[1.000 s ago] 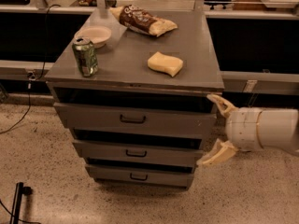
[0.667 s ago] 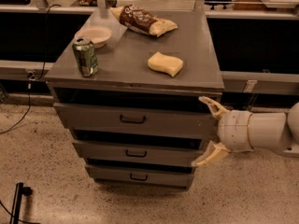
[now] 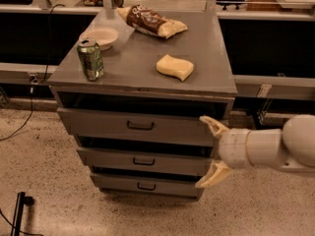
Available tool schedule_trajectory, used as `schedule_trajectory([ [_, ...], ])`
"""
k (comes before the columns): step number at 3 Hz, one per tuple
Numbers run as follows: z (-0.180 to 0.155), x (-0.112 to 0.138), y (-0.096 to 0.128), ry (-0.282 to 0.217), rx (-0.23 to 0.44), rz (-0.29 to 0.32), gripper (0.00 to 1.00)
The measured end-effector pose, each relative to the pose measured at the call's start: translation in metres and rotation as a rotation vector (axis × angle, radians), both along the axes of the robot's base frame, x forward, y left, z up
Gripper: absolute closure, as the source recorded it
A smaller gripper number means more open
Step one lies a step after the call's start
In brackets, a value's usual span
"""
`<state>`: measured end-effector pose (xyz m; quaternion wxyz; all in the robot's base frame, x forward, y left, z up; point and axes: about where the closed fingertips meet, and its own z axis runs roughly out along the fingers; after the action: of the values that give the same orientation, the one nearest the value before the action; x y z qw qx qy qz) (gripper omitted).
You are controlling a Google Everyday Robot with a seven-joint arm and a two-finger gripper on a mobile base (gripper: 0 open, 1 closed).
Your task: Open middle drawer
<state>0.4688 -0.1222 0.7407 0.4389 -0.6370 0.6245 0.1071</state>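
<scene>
While the white cylindrical robot arm is seen reaching in from the right edge, its two-finger gripper is held in front of the right end of the grey metal drawer cabinet. The jaws are spread wide apart and nothing is held between them. The upper cream-coloured finger is set across the right end of the taller top drawer front, and the lower finger is set by the right end of the smallest, lowest drawer front. Whether either finger touches the metal cannot be told.

The wide shallow grey middle drawer is found between those two fronts, with a dark gap above it, and its right end lies between the spread fingers. Its small dark bar handle is placed at the centre of the front, well to the left of the gripper and untouched.

On the cabinet's flat top, a green drink can is stood upright near the front left corner, with a shallow white bowl just behind it. A brown crinkled snack bag is laid at the back, and a yellow sponge is laid right of centre, apart from the rest.
</scene>
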Motion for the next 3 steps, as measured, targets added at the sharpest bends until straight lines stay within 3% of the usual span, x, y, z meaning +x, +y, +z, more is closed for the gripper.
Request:
schedule_trajectory([
  [1,-0.067,-0.015,0.021,0.055,-0.055,0.049,0.00],
  [2,-0.116,-0.027,0.033,0.087,-0.118,0.060,0.00],
  [3,-0.116,-0.027,0.033,0.082,-0.120,0.058,0.00],
])
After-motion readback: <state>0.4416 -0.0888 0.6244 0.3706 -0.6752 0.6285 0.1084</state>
